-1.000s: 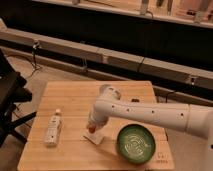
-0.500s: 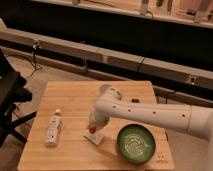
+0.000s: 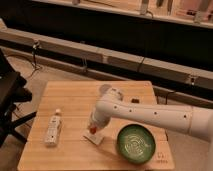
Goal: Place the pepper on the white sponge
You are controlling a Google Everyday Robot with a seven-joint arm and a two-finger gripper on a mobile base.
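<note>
Pepper (image 3: 93, 129), small, rounded, red-orange, at claw (image 3: 93, 125) above flat white sponge (image 3: 94, 137)

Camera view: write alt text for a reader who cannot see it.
A white robot arm's gripper hangs over the white sponge on a wooden table, the pepper at its tip. A green bowl and a white bottle flank it.

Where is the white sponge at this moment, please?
In the camera view, the white sponge lies on the wooden table, just under the gripper, between the white bottle and the green bowl.
</note>
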